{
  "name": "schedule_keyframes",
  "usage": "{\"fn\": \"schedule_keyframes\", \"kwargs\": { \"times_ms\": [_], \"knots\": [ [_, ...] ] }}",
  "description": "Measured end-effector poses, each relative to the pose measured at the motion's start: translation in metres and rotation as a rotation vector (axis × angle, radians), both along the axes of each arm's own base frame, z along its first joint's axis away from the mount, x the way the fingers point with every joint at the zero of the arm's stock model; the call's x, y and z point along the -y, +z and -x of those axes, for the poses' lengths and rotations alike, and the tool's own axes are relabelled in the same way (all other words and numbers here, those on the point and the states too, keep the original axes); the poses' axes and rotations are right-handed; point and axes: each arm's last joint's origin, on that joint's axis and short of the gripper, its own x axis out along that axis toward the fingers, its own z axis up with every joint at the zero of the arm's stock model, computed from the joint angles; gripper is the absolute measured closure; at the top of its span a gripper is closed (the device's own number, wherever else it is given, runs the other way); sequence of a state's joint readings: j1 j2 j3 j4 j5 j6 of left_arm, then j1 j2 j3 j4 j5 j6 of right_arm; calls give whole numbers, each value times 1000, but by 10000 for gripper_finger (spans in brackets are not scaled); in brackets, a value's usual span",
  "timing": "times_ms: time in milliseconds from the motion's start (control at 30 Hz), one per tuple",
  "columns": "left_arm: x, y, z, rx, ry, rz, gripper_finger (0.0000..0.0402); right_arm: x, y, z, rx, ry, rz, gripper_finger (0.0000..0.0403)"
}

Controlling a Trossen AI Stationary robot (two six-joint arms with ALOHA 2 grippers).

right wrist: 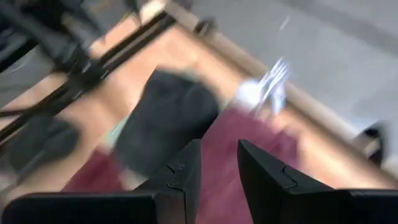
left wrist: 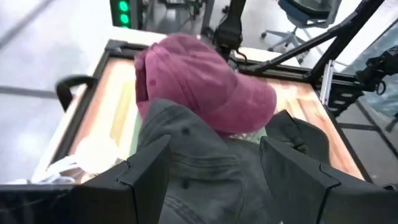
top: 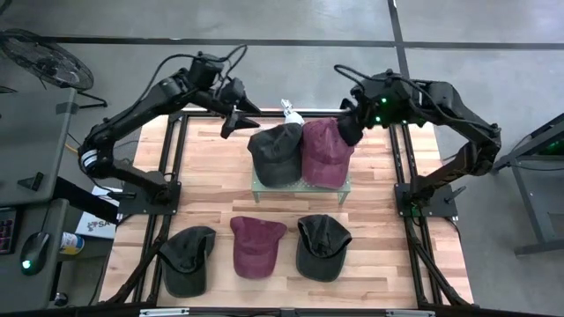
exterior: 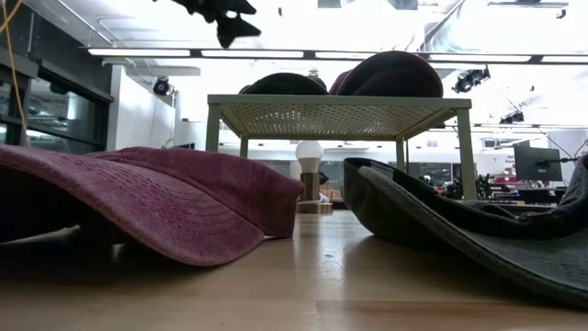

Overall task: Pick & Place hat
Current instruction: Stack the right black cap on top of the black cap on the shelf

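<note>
A dark grey hat [top: 276, 153] and a maroon hat [top: 324, 153] rest side by side, crowns up, on top of a green perforated stand [top: 300, 192] at the table's middle. Three more hats lie on the wood near the front edge: dark [top: 189, 258], maroon [top: 256, 246] and dark [top: 322, 247]. My left gripper [top: 234, 121] hovers open above the stand's far left corner, and the dark hat [left wrist: 205, 168] shows below its spread fingers. My right gripper [top: 346, 134] hangs over the maroon hat's far right side [right wrist: 217, 140], its fingers a little apart with nothing between them.
A small white object [top: 291, 111] stands at the table's far edge behind the stand. Black frame rails [top: 176, 167] run along the table's left and right sides. In the low view the near maroon hat [exterior: 156, 198] and a dark hat [exterior: 459, 221] lie in front of the stand [exterior: 331, 108].
</note>
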State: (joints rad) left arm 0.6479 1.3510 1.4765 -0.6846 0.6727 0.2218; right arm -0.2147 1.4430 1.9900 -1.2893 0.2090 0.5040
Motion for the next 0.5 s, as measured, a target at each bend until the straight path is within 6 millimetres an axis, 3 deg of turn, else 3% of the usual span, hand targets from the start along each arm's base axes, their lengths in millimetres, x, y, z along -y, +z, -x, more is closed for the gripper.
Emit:
{"fn": "schedule_keyframes", "kwargs": {
  "times_ms": [267,500],
  "knots": [
    [15,20,21,55,24,-81,163,-36,-26,-6,-95,74,-399,306],
    [15,18,23,29,23,-113,163,-83,-74,-19,-277,13,-631,306]
  ]
}}
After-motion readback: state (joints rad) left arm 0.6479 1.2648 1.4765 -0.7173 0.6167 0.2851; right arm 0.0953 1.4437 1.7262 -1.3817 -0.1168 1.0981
